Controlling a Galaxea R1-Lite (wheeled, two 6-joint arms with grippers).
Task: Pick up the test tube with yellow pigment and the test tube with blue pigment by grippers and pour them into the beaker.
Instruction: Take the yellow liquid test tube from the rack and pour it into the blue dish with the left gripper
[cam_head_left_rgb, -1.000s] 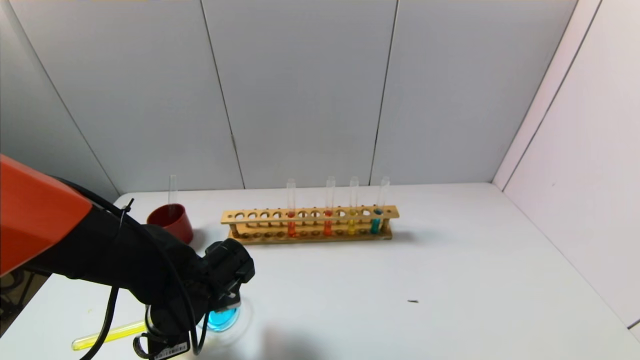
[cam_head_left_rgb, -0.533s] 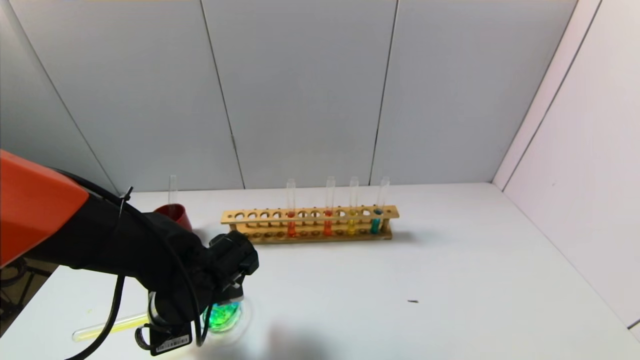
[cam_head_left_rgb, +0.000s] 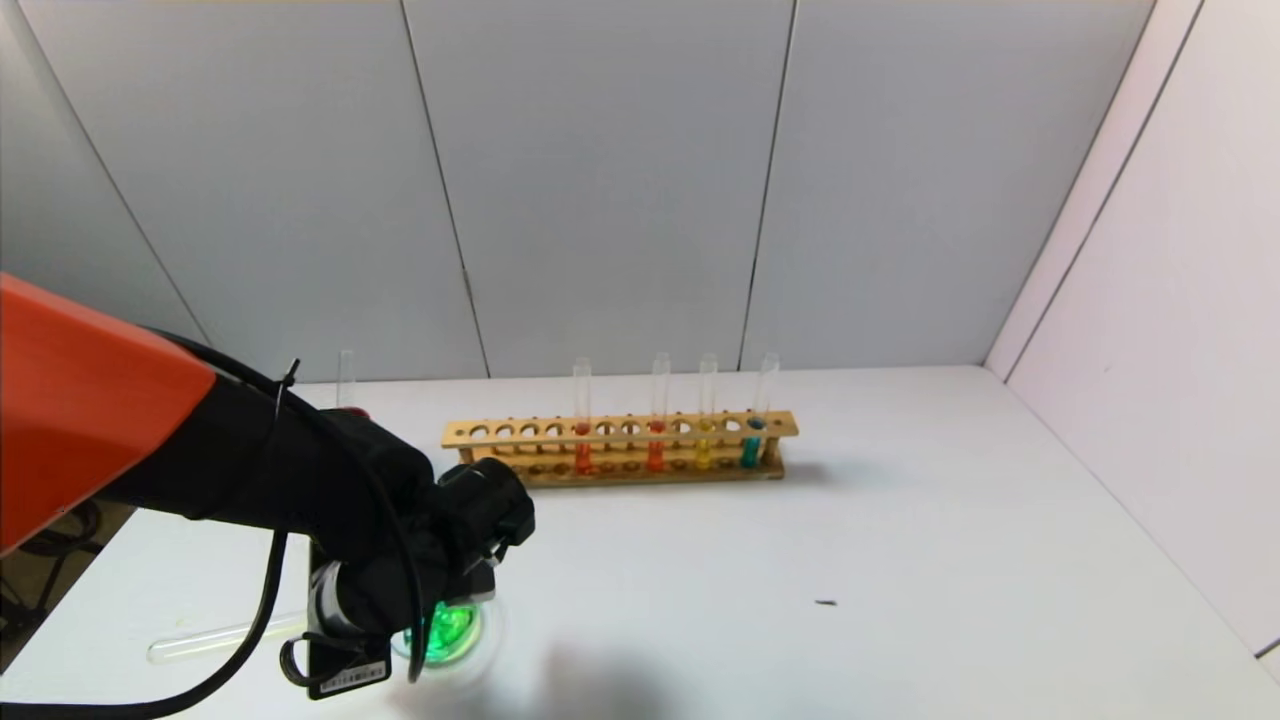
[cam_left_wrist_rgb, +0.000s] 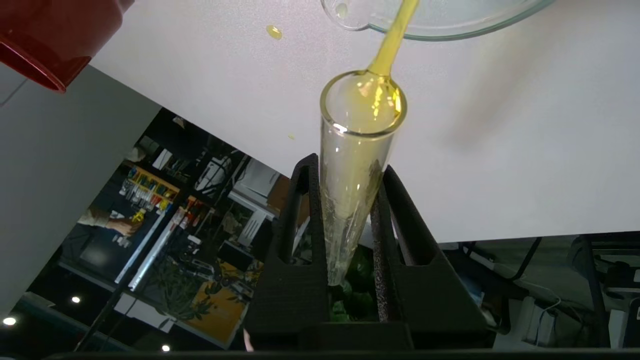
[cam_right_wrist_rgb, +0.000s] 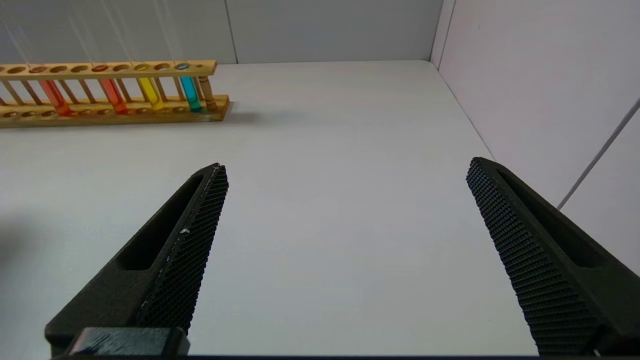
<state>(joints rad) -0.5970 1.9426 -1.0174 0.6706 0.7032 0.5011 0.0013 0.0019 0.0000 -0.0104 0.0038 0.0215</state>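
Note:
My left gripper (cam_head_left_rgb: 370, 610) is at the table's front left, shut on the test tube with yellow pigment (cam_head_left_rgb: 215, 640). In the left wrist view the tube (cam_left_wrist_rgb: 357, 165) sits between the fingers of that gripper (cam_left_wrist_rgb: 350, 165), tipped mouth down, and a thin yellow stream runs into the beaker (cam_left_wrist_rgb: 450, 25). The tube looks almost drained. The beaker (cam_head_left_rgb: 445, 632) holds bright green liquid. A test tube with blue pigment (cam_head_left_rgb: 750, 450) and another yellow one (cam_head_left_rgb: 705, 455) stand in the wooden rack (cam_head_left_rgb: 620, 470). My right gripper (cam_right_wrist_rgb: 347, 167) is open and empty, high over the table's right side.
The red cup (cam_left_wrist_rgb: 55, 35) stands behind my left arm with an empty tube (cam_head_left_rgb: 345, 375) in it. Two orange-red tubes (cam_head_left_rgb: 583, 455) stand in the rack. Yellow drops (cam_left_wrist_rgb: 273, 32) lie on the white table (cam_head_left_rgb: 800, 560). Walls close the back and right.
The beaker's liquid has turned from blue to green. The held tube has lost its yellow liquid. My left gripper has shifted slightly right and tipped the tube further.

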